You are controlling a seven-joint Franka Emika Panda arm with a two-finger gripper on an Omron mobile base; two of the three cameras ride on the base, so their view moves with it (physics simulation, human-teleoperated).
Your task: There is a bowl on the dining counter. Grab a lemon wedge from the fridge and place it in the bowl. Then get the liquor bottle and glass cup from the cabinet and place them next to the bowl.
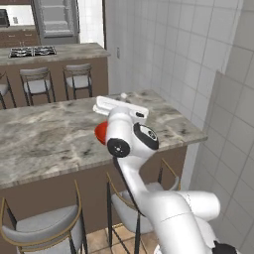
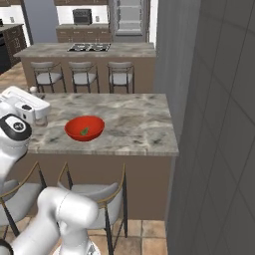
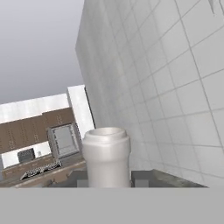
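1. One end effector (image 3: 105,178) in play: we see its two dark fingers (image 3: 144,178) closed either side of the liquor bottle (image 3: 106,156), pale neck and cap rising between them in the hand view.
2. We see the bowl (image 2: 84,127) sitting on the bench (image 2: 134,124), red, with the lemon wedge (image 2: 84,132) inside it.
3. We see the lower part of the held liquor bottle to the bowl's left in the right base view, just below the hand.
4. The fridge (image 2: 128,17) stands far behind, past the hob counter.
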